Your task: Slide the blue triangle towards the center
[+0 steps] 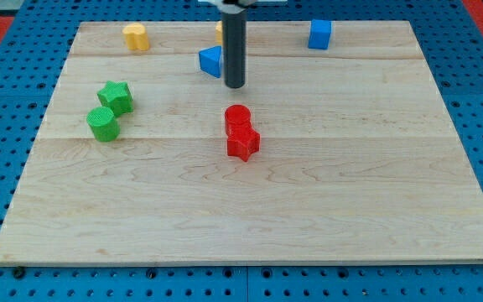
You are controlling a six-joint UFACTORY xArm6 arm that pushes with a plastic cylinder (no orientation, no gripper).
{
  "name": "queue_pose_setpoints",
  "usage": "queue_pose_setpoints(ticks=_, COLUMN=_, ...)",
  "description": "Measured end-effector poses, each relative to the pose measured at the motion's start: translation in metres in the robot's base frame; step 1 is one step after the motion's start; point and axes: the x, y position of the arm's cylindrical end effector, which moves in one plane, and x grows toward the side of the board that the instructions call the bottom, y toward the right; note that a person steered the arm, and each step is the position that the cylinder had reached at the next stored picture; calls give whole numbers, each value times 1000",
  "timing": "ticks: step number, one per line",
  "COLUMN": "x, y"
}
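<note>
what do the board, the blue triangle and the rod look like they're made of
Board: pale wood, matte, with visible grain and plank seams. Blue triangle: likely plastic, solid colour, slight sheen. Rod: dark, smooth, possibly metal or plastic; my tip rests just to the triangle's right in the view.

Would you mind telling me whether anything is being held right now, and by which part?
Nothing is held. My tip stands just right of the blue triangle block; contact cannot be told.

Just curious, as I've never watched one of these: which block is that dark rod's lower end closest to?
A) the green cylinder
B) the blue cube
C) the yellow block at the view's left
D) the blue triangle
D: my tip sits right beside the blue triangle, on its right in the view; the other three blocks are far off.
</note>
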Motion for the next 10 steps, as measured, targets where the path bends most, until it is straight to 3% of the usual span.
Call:
queue_pose_setpoints(ticks=3, x=15, y=2)
queue_pose_setpoints(ticks=4, x=-6, y=-39)
queue_pose_setpoints(ticks=5, x=-54, y=-76)
queue_pose_setpoints(ticks=6, x=-65, y=-62)
queue_pose_setpoints(ticks=8, x=-30, y=103)
queue_pose_setpoints(ticks=9, x=-22, y=155)
queue_pose_setpoints(ticks=10, x=8, y=163)
